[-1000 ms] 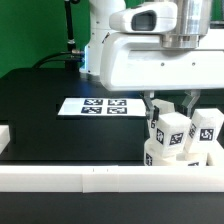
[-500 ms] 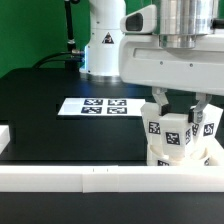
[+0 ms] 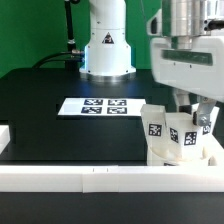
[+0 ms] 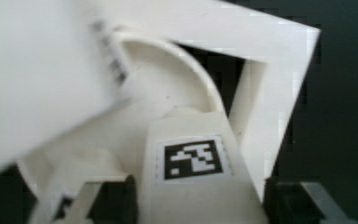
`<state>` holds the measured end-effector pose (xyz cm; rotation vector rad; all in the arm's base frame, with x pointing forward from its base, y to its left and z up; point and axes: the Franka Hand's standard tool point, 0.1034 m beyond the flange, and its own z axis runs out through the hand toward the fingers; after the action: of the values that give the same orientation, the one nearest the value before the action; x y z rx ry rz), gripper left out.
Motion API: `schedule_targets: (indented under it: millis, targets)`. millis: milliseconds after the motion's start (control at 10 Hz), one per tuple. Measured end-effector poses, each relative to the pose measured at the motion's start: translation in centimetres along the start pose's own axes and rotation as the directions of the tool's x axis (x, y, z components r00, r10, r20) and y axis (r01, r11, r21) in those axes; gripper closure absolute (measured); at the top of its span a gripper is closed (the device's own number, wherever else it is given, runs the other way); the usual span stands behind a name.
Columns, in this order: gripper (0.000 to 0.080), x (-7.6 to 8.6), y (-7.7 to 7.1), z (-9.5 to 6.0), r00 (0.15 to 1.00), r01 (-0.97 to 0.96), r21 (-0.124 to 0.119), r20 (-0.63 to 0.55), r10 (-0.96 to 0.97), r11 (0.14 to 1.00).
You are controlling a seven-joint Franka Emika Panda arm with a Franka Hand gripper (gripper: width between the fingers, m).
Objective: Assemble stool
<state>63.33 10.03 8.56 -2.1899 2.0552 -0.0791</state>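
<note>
Hand (image 3: 192, 118) shifted right, above stool (image 3: 178, 140)

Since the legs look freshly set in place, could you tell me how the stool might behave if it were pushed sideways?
The stool looks like stiff white plastic, so it would probably slide on the black table rather than flex. Its upright legs might wobble if not fully seated. The border rail beside it would likely stop it quickly.

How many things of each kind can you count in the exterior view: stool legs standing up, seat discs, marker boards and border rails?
Stool legs: 3, though the gripper partly hides one
Seat disc: 1
Marker board: 1
Border rail: 1
Total: 6
</note>
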Motion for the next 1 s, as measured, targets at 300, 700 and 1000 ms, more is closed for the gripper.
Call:
schedule_targets:
  millis: [300, 700, 1000]
  targets:
    - [0.0456, 0.5, 0.2, 0.0, 0.976, -0.218, -0.015, 0.016, 0.218, 0.976]
    - [0.0172, 0.7, 0.0, -1.3, 0.993, -0.110, -0.026, 0.031, 0.111, 0.994]
    - [0.0150, 0.5, -0.5, -2.6, 0.991, 0.125, -0.006, 0.038, -0.125, 0.992]
